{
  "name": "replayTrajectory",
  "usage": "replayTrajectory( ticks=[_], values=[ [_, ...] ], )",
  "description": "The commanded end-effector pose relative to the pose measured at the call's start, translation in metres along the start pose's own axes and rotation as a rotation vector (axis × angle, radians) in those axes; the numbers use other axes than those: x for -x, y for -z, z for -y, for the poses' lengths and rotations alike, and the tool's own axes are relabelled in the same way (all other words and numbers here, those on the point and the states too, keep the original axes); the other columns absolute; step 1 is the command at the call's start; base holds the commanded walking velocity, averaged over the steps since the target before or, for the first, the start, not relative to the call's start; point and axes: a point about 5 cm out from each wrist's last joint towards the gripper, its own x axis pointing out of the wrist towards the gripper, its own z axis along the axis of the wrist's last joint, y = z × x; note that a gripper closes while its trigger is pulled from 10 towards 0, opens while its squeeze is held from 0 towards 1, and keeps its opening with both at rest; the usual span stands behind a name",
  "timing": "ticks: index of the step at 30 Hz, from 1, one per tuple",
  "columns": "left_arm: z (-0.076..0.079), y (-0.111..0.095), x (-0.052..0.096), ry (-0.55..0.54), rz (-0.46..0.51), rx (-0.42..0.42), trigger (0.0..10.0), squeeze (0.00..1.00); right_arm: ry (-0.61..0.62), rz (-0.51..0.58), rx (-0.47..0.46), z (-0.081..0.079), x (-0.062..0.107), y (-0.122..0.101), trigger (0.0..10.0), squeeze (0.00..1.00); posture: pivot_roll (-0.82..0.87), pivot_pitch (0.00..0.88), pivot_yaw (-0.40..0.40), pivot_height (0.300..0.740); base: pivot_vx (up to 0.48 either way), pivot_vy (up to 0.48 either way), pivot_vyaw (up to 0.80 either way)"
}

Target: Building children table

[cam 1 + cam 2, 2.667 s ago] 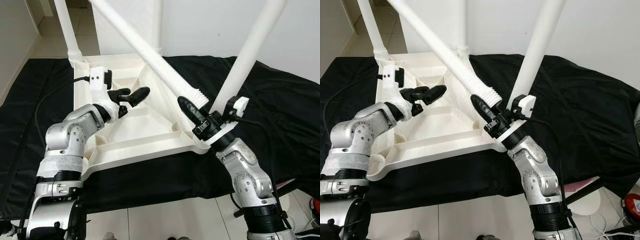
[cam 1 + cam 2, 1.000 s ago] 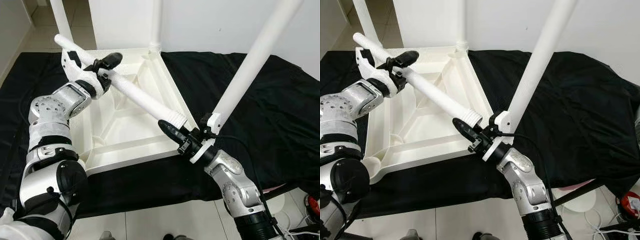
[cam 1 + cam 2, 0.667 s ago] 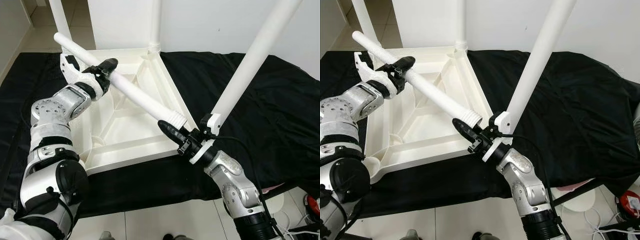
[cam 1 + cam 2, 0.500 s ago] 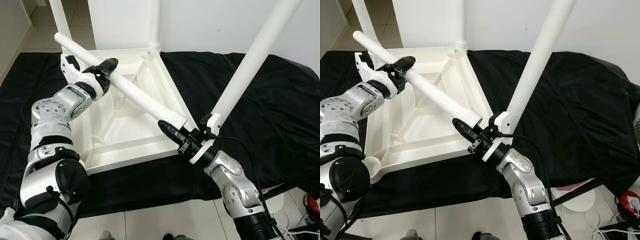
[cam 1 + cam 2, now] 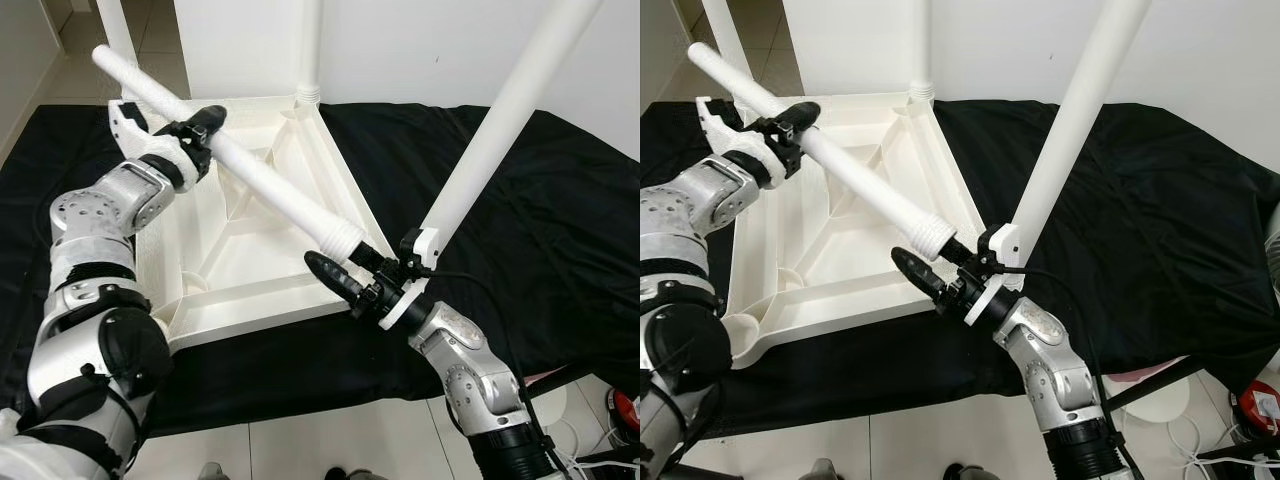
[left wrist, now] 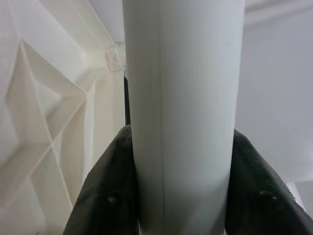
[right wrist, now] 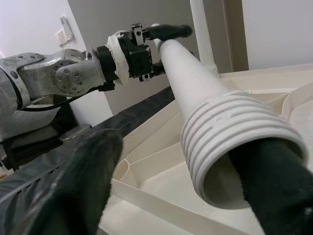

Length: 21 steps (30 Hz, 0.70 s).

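The white table top [image 5: 250, 262] lies upside down on a black cloth. Three legs stand screwed in: one at the near right corner [image 5: 500, 110], one at the back [image 5: 312, 50], one at the back left [image 5: 118, 35]. A loose white leg [image 5: 270, 190] slants across the top, its threaded end [image 7: 234, 142] low near the right corner. My left gripper [image 5: 197, 127] is shut on this leg near its upper end, a finger [image 6: 105, 196] on each side. My right gripper [image 5: 340, 262] is open, and one finger sits inside the hollow threaded end, the other outside it.
The black cloth [image 5: 520, 230] spreads wide to the right and in front of the table top. Pale floor tiles [image 5: 330, 440] lie at my feet. A white wall [image 5: 420, 50] rises close behind. A white round base [image 5: 1185, 400] and a red object [image 5: 1262, 405] sit at the lower right.
My left gripper has moved the loose leg's upper end to the left. The right gripper's near finger has dropped away from the threaded end.
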Motion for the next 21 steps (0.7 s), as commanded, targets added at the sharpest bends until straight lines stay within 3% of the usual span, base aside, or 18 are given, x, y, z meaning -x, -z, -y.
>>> replayTrajectory(
  ticks=[1,2,3,7,11,18,21],
  values=[
    [0.004,-0.005,-0.002,0.007,0.016,0.006,10.0,0.00,0.014,0.005,0.010,0.002,0.005,-0.003,10.0,1.00,0.08,0.063,-0.075,0.740,0.000,0.000,0.00],
    [0.002,-0.007,-0.001,0.002,0.022,0.006,10.0,0.00,0.023,0.006,0.014,0.003,0.006,-0.003,10.0,1.00,0.08,0.060,-0.079,0.740,0.000,0.000,0.00],
    [0.001,-0.010,0.000,-0.003,0.033,0.006,10.0,0.00,0.030,0.004,0.013,0.003,0.009,-0.003,10.0,0.00,0.08,0.060,-0.079,0.740,0.000,0.000,0.00],
    [0.001,-0.012,0.000,-0.005,0.040,0.006,10.0,0.00,0.034,0.001,0.011,0.003,0.011,-0.002,10.0,0.00,0.08,0.060,-0.079,0.740,0.000,0.000,0.00],
    [-0.002,-0.022,0.003,-0.022,0.062,-0.021,10.0,0.00,0.068,-0.042,0.015,0.007,0.028,0.003,10.0,0.00,0.08,0.053,-0.073,0.740,0.000,0.000,0.00],
    [-0.001,-0.027,0.003,-0.025,0.080,-0.046,10.0,0.00,0.103,-0.065,0.039,0.014,0.035,0.004,10.0,0.00,0.07,0.048,-0.068,0.740,0.000,0.000,0.00],
    [0.005,-0.028,0.001,0.000,0.093,-0.114,10.0,0.00,0.161,-0.068,0.077,0.025,0.039,0.000,10.0,0.00,0.07,0.045,-0.065,0.740,0.000,0.000,0.00]
  ],
)
